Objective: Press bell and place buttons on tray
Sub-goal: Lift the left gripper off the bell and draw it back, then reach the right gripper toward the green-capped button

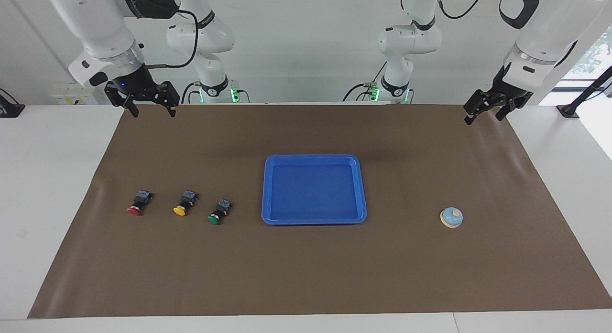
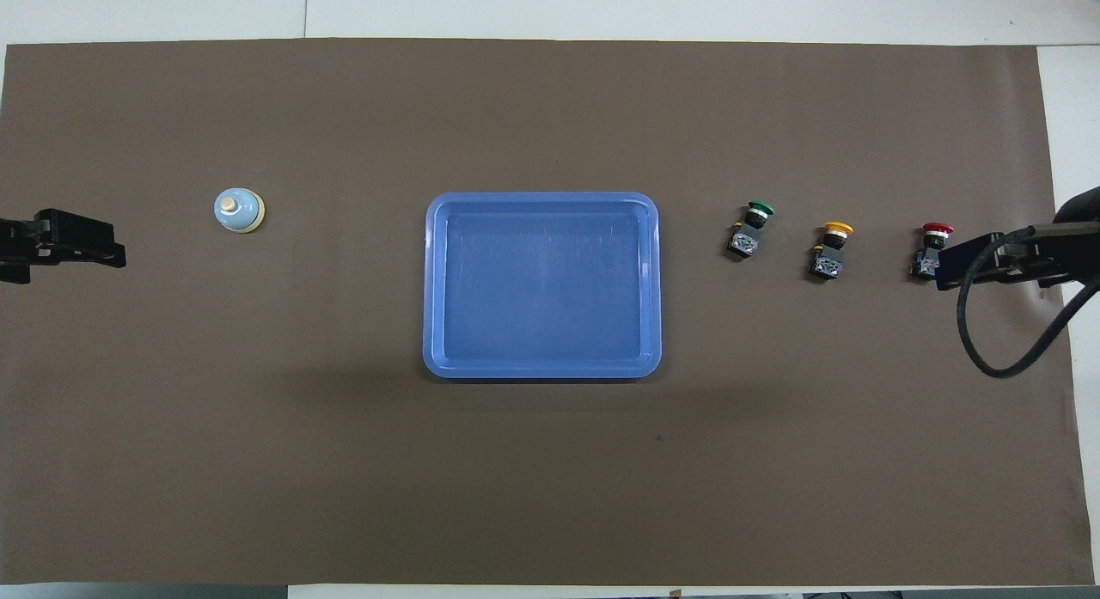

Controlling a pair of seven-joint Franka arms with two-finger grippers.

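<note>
The light-blue bell [image 1: 451, 217] [image 2: 238, 210] stands alone on the brown mat toward the left arm's end. The blue tray [image 1: 314, 157] [image 2: 541, 198] lies mid-table with nothing in it. Three buttons lie in a row toward the right arm's end: green [image 1: 215, 217] [image 2: 752, 229] closest to the tray, then yellow [image 1: 180, 209] [image 2: 832, 248], then red [image 1: 135, 209] [image 2: 931, 247]. My left gripper [image 1: 484, 118] [image 2: 103, 248] hangs open and high over the mat's left edge, well clear of the bell. My right gripper [image 1: 153, 113] [image 2: 962, 264] waits open in the air over the mat's right edge, holding nothing.
A brown mat [image 1: 306, 275] covers most of the white table [image 1: 48, 180]. A black cable [image 2: 997, 358] loops off the right arm over the mat beside the red button.
</note>
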